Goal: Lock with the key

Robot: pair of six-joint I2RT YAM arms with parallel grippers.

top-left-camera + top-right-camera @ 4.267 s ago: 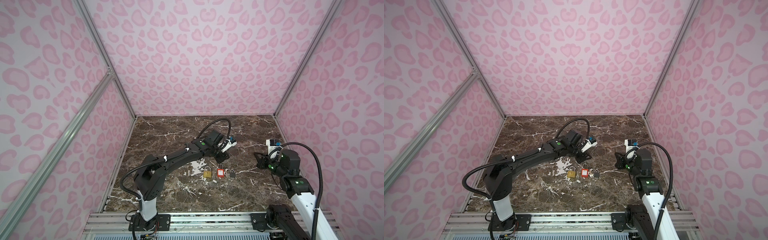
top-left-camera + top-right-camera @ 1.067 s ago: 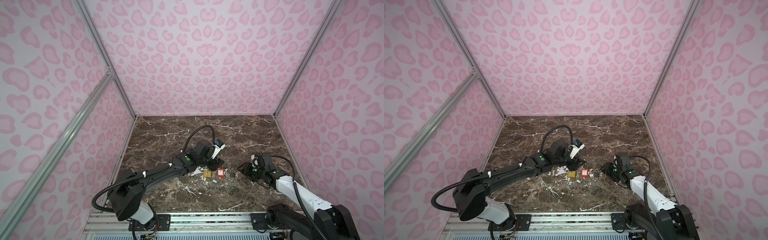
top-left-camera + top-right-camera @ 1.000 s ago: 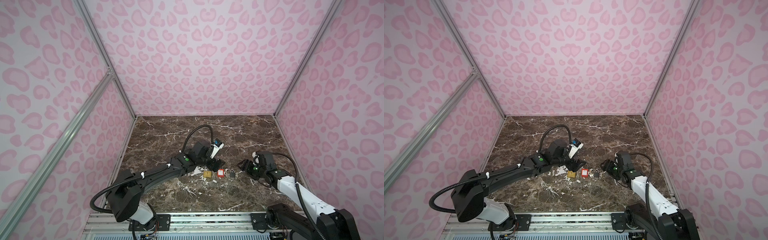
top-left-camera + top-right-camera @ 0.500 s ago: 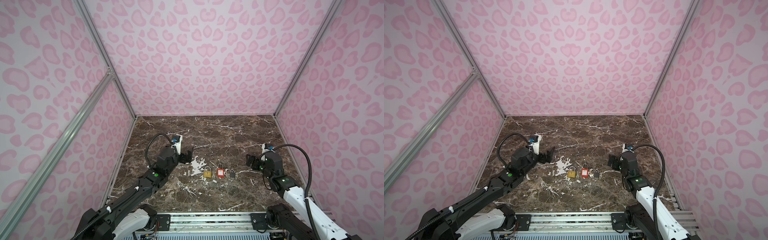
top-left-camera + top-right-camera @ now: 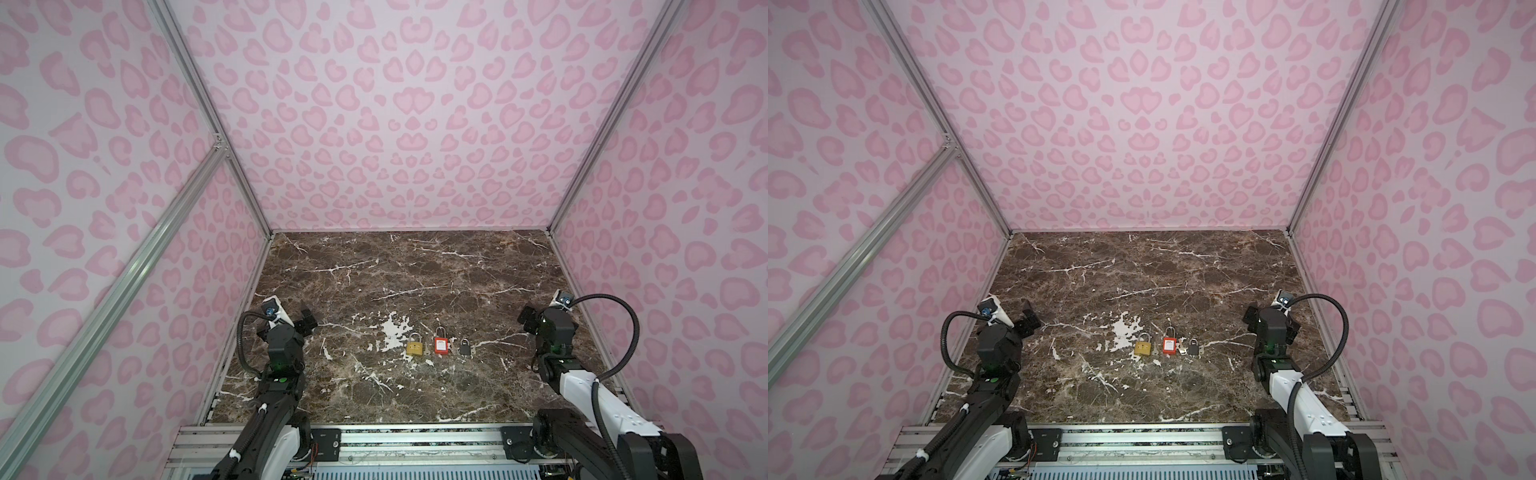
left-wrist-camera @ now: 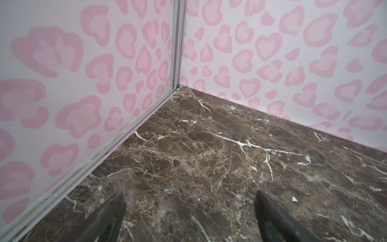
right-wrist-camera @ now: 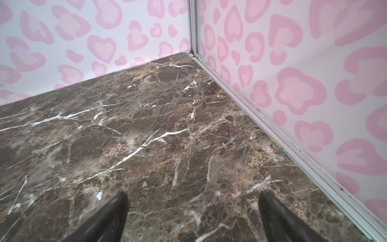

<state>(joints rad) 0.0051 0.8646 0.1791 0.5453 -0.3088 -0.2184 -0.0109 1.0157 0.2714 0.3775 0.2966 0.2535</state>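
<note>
Marble table (image 5: 374, 270): bare from centre out to 12 o'clock, wide passage. Just off centre toward 5 o'clock, a tight row: brass padlock (image 5: 415, 348), red padlock (image 5: 441, 345), small dark padlock (image 5: 465, 348). Pale speck (image 5: 1182, 351) between the last two, possibly a key. Pink walls (image 5: 415, 124) close off 9, 12 and 3. Left gripper (image 6: 190, 193) at 9, right gripper (image 7: 193, 194) at 3, jaws spread over bare marble.

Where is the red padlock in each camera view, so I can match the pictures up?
In a top view: the red padlock lies mid-table, between the brass padlock and the small dark padlock.
In a top view: same row, red padlock in the middle.
Left wrist: not in it.
Right wrist: not in it.
Shared landmark: the white blotch in the marble, just left of the row in both top views.
</note>
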